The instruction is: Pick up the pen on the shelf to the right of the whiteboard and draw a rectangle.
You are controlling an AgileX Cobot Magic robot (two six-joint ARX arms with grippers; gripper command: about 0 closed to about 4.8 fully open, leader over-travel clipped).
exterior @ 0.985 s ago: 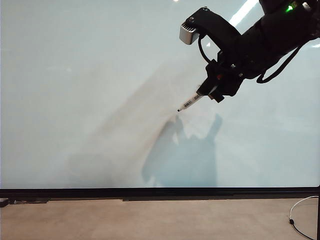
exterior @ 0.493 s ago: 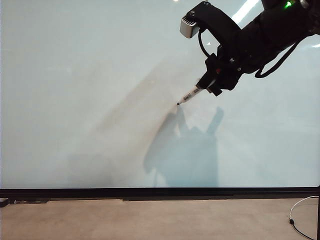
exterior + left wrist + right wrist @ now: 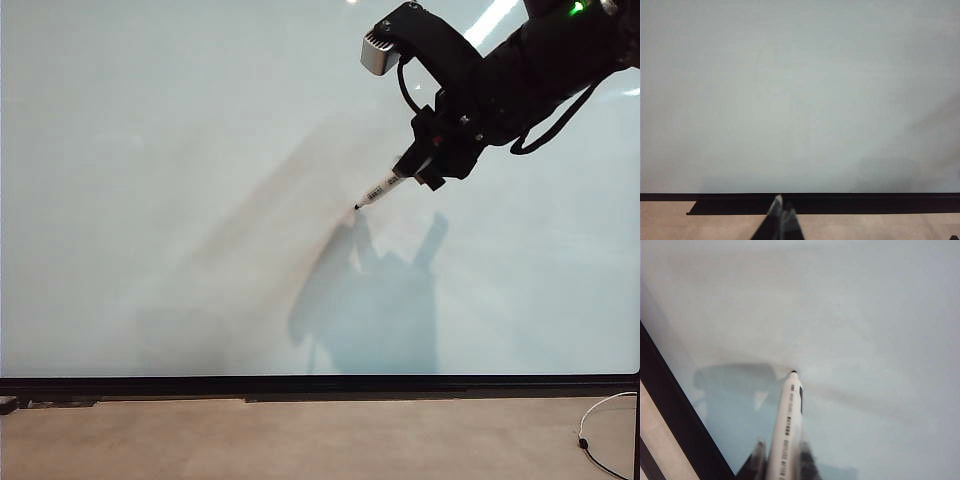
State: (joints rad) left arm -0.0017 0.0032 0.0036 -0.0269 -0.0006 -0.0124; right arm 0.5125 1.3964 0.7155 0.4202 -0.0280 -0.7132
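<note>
Pen [image 3: 378, 192] sits clamped in the right pincer [image 3: 421, 172], barrel slanting toward seven o'clock in the exterior view, black tip at or just off the whiteboard [image 3: 150, 180] right of centre; contact cannot be confirmed. No rectangle is visible. Left pincer [image 3: 782, 216] rests low by the board's black bottom frame [image 3: 300, 385], fingers together and empty. Risk: too light a press leaves gaps in the line; too hard, and the slim barrel may slip in the grip. Clear board lies from six through twelve o'clock of the tip.
</note>
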